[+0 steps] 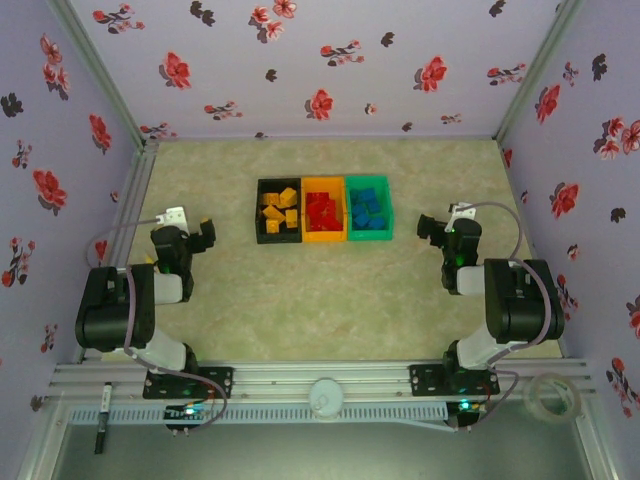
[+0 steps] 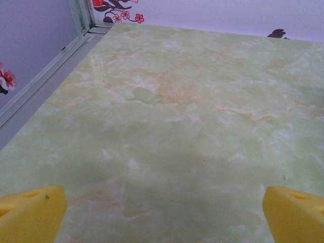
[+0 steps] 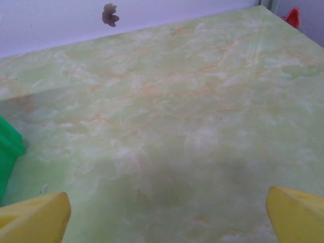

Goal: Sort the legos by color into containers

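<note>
Three joined bins sit at the table's middle back. The black bin (image 1: 257, 212) holds several orange-yellow legos (image 1: 280, 211). Red legos (image 1: 322, 212) fill the orange bin (image 1: 324, 238), and blue legos (image 1: 368, 213) lie in the green bin (image 1: 385, 185). My left gripper (image 1: 203, 233) hovers at the left, well apart from the bins, open with bare tabletop between its yellow fingertips (image 2: 30, 212). At the right my right gripper (image 1: 430, 226) is open too, nothing between its fingertips (image 3: 298, 212). A corner of the green bin (image 3: 7, 152) shows at the left edge of the right wrist view.
Flowered walls close in the green marbled table (image 1: 320, 300) on three sides. A metal rail (image 1: 330, 380) runs along the near edge, with a roll of tape (image 1: 552, 396), a white round cap (image 1: 326, 396) and a marker pen (image 1: 103, 412) in front of it.
</note>
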`<state>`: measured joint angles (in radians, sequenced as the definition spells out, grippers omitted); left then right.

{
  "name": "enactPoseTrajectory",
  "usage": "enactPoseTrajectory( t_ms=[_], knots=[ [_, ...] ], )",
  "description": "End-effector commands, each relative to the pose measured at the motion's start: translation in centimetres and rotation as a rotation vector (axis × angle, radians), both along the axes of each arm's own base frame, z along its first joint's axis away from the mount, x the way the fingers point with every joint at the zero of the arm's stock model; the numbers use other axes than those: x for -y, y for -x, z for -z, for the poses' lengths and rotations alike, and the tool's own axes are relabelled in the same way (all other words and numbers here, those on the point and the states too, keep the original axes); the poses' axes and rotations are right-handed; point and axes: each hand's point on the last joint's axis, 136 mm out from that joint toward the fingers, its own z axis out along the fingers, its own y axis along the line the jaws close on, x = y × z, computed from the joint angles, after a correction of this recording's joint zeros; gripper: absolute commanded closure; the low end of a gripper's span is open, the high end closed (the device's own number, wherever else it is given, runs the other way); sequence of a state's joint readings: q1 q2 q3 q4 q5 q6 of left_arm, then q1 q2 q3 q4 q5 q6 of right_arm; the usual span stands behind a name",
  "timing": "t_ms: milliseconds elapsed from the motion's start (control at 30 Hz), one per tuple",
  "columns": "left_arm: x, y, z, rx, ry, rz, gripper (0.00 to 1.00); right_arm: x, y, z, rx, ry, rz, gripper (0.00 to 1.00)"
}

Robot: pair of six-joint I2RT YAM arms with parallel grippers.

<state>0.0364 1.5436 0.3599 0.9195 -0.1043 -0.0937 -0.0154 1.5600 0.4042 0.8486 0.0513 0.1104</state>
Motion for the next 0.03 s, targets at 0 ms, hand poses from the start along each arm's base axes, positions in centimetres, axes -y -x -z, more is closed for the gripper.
enactPoseTrajectory(
  t_ms=[0],
  knots=[
    [-0.05,-0.31,-0.73,0.02,-0.029,-0.001,0.0,0.15,-0.01,-0.25,0.017,0.018,-0.007,0.0]
  ],
)
